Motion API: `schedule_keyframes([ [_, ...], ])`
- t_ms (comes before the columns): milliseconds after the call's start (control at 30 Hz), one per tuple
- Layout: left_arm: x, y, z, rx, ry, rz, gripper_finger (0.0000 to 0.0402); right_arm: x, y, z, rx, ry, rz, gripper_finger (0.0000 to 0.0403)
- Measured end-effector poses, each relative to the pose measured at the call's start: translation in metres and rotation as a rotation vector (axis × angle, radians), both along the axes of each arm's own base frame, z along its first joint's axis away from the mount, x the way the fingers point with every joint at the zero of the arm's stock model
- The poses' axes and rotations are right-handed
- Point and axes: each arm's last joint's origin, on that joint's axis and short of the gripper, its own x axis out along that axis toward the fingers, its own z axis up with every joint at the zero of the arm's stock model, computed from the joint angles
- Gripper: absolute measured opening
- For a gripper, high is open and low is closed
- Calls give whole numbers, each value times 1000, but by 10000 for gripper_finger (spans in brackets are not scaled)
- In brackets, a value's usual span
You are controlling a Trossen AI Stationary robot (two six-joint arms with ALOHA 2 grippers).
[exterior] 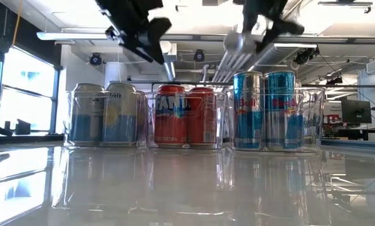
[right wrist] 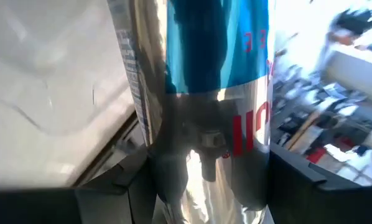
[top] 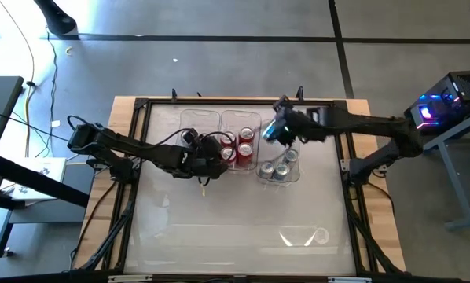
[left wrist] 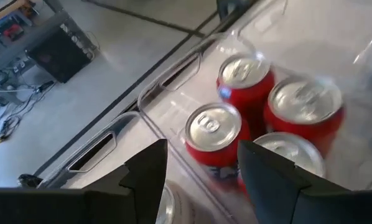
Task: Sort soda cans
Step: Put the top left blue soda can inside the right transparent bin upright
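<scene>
Right tool [top: 276, 130]: clenched on a blue-and-silver can [right wrist: 204, 93]; you can see the can filling the right wrist view, upright between the dark fingers, blue band above, mirror-bright silver below with red lettering.
Held can, place: raised above the desk, over the far edge of the right bin [top: 260, 174].
Blue-and-silver cans [exterior: 264, 110]: tall and slim, standing upright in the right bin; in the high view you see their silver tops clustered together.
Red cans [left wrist: 245, 84]: four show in the left wrist view, silver tops with pull tabs, red bodies, packed touching one another in the middle bin [top: 223, 118].
Silver-grey cans [exterior: 106, 113]: pale bodies with light blue lower halves, upright side by side in the left bin [exterior: 67, 119].
Left tool [top: 211, 163]: released, fingers apart with nothing between them; you find it above the near end of the middle bin, just over the red cans.
Desk [top: 235, 228]: glossy pale surface carrying three clear bins in a row.
</scene>
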Motion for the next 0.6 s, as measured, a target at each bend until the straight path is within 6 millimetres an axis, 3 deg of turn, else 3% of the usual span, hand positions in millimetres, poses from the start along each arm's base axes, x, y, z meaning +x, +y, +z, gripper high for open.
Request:
schedule_keyframes([
  [167,-3,-22,13,37,-127,-20,190,-9,60,12,-74,-121,100,214],
  [333,-1,-50,21,13,-236,-115,190,-17,127,10,-188,-227,192,214],
  [467,4,-75,22,-31,-301,-227,190,-29,170,-12,-333,-259,266,214],
  [600,14,-94,32,-113,-418,-401,191,-47,199,-51,-573,-243,356,214],
])
